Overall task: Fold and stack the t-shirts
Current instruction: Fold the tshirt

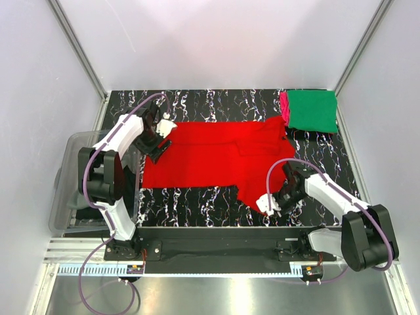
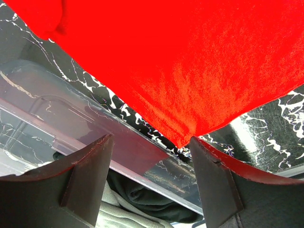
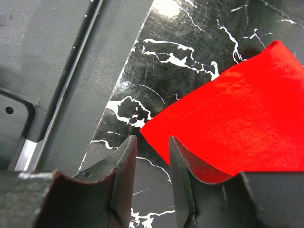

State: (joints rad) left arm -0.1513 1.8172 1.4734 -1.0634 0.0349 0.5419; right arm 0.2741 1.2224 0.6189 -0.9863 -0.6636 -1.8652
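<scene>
The bright red t-shirt (image 1: 210, 154) lies spread on the black marbled table (image 1: 216, 105). The green t-shirt (image 1: 314, 110), folded square, rests on the pink one (image 1: 284, 106) at the back right. My left gripper (image 1: 156, 152) is open at the red shirt's left edge. In the left wrist view a red cloth corner (image 2: 183, 135) hangs just past the gripper (image 2: 149, 140), not pinched. My right gripper (image 1: 268, 209) sits at the shirt's front right corner. In the right wrist view it (image 3: 152, 138) is slightly open and empty, with the red corner (image 3: 156, 126) just ahead of its fingertips.
A clear plastic bin (image 1: 65, 141) stands off the table's left edge beside the left arm. In the left wrist view it (image 2: 71, 118) holds dark and grey cloth (image 2: 142, 194). The table's front edge and a dark rail (image 3: 57, 71) run close to the right gripper.
</scene>
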